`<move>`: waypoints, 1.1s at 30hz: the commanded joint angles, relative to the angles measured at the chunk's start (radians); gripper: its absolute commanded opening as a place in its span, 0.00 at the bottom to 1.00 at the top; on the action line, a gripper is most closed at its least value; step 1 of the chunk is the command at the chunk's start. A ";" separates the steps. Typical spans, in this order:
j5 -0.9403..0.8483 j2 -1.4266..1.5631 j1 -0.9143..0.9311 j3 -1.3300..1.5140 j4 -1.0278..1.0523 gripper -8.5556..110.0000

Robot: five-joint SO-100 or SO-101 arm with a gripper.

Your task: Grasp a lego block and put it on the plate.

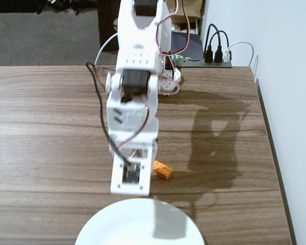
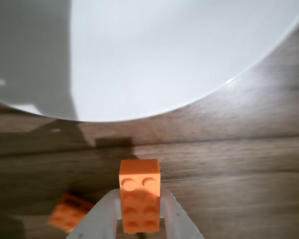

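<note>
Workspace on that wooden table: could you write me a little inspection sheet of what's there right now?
Surface: brown wood-grain table, arm shadow at the right of the fixed view.
Job's things: held lego block over bare wood, short of the white plate; second lego block lying on the table.
Clutter: nothing seen.
Grippers: gripper shut on the held lego block.
Cables: red and black wires along the arm; plugs in a power strip behind.
Surroundings: white wall at right, grey floor beyond.

You see one orange lego block [image 2: 139, 199] pinched studs-up between the white fingers, just short of the plate [image 2: 179, 55] — white, round, glossy. A second orange brick [image 1: 162, 169] lies flat on the wood nearby.
</note>
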 commanded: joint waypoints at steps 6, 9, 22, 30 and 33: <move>0.095 0.143 -0.005 -0.104 -0.049 0.11; 0.135 0.110 0.006 -0.178 -0.078 0.11; 0.268 -0.233 -0.012 -0.568 -0.032 0.11; 0.336 -0.445 -0.038 -0.747 0.031 0.11; 0.348 -0.483 -0.044 -0.773 0.037 0.11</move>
